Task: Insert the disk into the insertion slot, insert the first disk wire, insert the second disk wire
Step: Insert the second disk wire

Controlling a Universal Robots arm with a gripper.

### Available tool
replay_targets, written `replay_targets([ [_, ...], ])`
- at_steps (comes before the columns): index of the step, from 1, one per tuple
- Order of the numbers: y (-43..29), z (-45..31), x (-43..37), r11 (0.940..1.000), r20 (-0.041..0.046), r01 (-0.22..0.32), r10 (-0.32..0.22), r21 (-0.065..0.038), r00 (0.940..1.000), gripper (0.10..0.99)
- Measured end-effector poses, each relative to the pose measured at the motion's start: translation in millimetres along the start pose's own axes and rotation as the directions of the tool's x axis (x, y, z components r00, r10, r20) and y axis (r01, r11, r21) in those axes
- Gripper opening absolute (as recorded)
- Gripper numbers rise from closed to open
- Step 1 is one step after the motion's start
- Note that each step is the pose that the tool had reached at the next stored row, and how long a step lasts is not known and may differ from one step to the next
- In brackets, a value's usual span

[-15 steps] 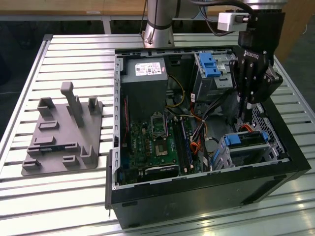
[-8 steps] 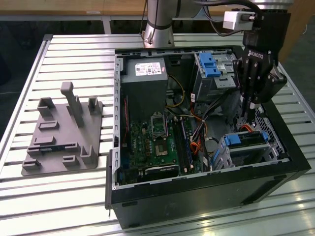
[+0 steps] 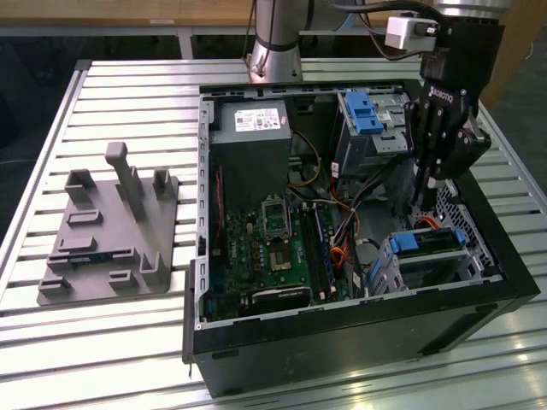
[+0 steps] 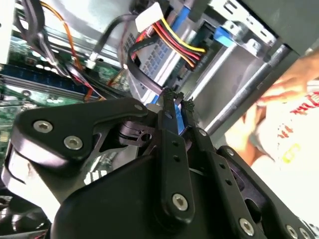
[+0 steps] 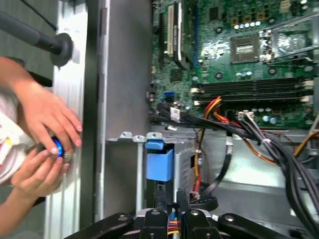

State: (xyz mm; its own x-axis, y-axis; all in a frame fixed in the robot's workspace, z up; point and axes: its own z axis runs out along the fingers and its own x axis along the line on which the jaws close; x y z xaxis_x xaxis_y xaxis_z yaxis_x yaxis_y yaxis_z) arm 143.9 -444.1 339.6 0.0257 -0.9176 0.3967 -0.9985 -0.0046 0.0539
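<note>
The gripper hangs inside the open computer case, fingers pressed together on a black connector of a wire, just above the disk. That disk, silver with a bright blue frame, sits in the insertion slot by the case's near corner on the exterior view's right.
</note>
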Motion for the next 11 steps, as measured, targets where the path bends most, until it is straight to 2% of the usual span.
replay_targets([
  [4, 0.0, 1.0, 2.5, 1.0000, 0.0699, 0.001, -0.001, 0.007, 0.9976, 0.200],
  [6, -0.2, 1.1, 3.0, 0.9999, 0.1003, 0.001, -0.002, 0.010, 0.9950, 0.200],
  [7, -0.9, 1.3, 3.3, 0.9999, 0.1128, 0.001, -0.003, 0.011, 0.9936, 0.200],
  [8, -3.6, 1.2, 3.5, 0.9999, 0.1159, 0.002, -0.003, 0.011, 0.9933, 0.200],
  [11, -15.9, 0.7, 4.0, 1.0000, 0.1164, 0.005, -0.005, 0.004, 0.9932, 0.200],
])
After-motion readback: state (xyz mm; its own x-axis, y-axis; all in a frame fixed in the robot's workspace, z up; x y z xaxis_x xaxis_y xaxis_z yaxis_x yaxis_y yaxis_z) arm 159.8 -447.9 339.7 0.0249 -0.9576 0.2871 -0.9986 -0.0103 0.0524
